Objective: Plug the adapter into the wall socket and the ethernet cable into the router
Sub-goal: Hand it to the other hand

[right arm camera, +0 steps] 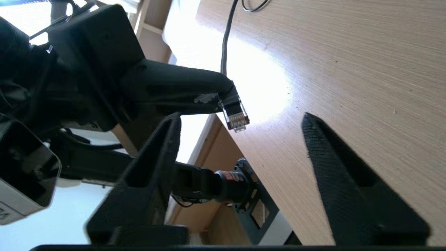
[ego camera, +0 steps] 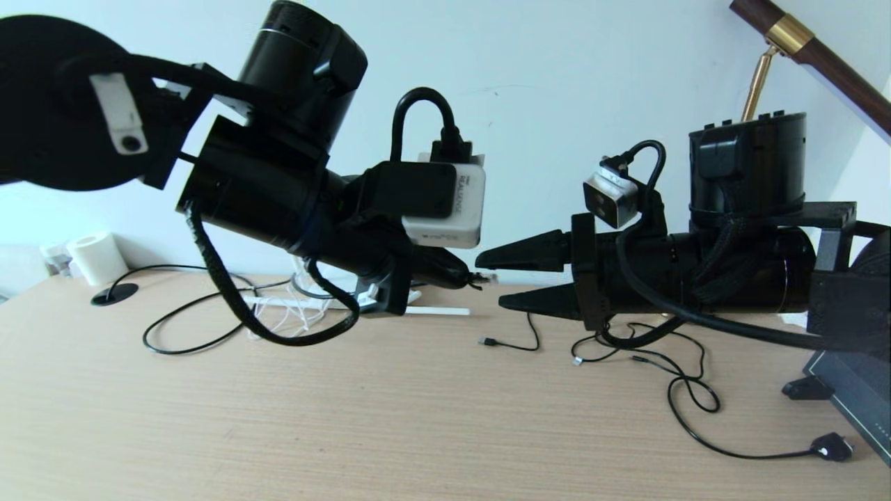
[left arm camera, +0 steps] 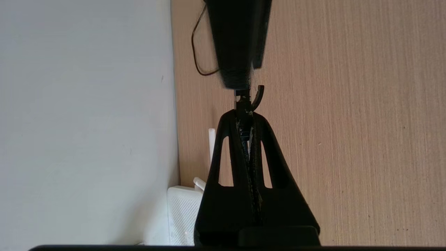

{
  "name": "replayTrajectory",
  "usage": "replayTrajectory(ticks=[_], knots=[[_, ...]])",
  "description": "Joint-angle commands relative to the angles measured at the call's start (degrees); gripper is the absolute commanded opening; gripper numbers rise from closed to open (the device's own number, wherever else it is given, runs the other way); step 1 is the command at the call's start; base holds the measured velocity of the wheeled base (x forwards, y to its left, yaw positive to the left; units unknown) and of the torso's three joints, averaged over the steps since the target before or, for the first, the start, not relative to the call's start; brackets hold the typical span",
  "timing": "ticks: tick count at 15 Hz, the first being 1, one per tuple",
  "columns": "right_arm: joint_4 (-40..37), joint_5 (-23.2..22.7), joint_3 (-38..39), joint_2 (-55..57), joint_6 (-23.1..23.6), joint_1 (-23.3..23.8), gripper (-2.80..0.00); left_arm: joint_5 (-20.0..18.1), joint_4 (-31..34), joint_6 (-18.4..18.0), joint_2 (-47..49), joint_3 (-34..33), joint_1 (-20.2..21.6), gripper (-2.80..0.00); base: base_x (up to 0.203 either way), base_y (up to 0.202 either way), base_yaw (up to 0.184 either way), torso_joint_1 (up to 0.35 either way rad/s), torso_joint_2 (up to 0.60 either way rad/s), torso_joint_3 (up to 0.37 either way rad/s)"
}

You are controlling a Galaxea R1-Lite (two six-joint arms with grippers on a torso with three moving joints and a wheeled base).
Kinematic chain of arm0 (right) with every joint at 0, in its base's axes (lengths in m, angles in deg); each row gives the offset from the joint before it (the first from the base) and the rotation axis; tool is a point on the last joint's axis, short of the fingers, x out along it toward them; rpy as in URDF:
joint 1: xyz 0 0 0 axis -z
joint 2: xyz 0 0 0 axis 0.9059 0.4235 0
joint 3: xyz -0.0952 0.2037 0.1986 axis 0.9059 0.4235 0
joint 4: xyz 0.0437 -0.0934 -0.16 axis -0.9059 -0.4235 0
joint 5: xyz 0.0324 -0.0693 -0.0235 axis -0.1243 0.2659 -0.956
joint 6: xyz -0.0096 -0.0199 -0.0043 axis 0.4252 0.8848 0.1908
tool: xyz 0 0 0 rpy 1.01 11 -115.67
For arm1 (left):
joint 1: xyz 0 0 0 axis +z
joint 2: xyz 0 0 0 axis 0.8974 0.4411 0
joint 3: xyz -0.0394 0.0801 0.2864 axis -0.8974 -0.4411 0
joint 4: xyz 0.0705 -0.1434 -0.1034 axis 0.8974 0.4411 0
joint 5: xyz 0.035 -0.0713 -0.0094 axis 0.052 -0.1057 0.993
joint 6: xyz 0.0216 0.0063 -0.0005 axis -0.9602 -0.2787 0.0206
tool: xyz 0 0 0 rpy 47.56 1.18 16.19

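Note:
My left gripper (ego camera: 463, 277) hangs above the table's middle, shut on the ethernet cable's clear-tipped plug (ego camera: 485, 278), which pokes out past its tips (left arm camera: 244, 99). A black round cable hole cover lies at the far left of the table. My right gripper (ego camera: 491, 280) faces the left one, open, with its two fingers either side of the plug (right arm camera: 236, 118) and not touching it. The router (left arm camera: 183, 212) lies against the wall behind the left arm, with a white antenna (ego camera: 438, 310) showing. The adapter lies on the table at the right, and the wall socket is out of view.
Thin black USB cables (ego camera: 686, 390) snake over the right side of the table, one ending in the black adapter (ego camera: 832, 447). A dark panel (ego camera: 860, 400) stands at the right edge. A white paper roll (ego camera: 97, 257) sits far left. Thin white cord (ego camera: 299, 313) is tangled near the router.

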Motion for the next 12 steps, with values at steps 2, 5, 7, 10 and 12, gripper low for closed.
replayTrajectory(ticks=[2,5,7,10,12], knots=[[0.1,-0.3,0.0,0.1,-0.3,-0.2,-2.80,-0.2,0.2,-0.4,0.2,0.0,0.0,-2.80,0.000,0.000,0.000,0.000,0.00,0.000],[0.1,-0.3,0.0,0.0,-0.4,-0.3,-2.80,-0.2,-1.5,-0.4,0.7,-0.1,-0.1,-2.80,0.000,0.000,0.000,0.000,0.00,0.000],[0.1,-0.4,0.0,0.1,-0.4,-0.4,-2.80,-0.2,-1.4,-0.4,0.7,-0.2,-0.4,-2.80,0.000,0.000,0.000,0.000,0.00,0.000],[0.1,-0.4,0.0,0.2,-0.3,-0.4,-2.80,-0.2,-1.3,-0.2,0.5,-0.5,-0.6,-2.80,0.000,0.000,0.000,0.000,0.00,0.000],[0.1,-0.3,0.1,0.2,-0.3,-0.4,-2.80,-0.2,-1.0,-0.3,0.3,-0.5,-0.6,-2.80,0.000,0.000,0.000,0.000,0.00,0.000]])
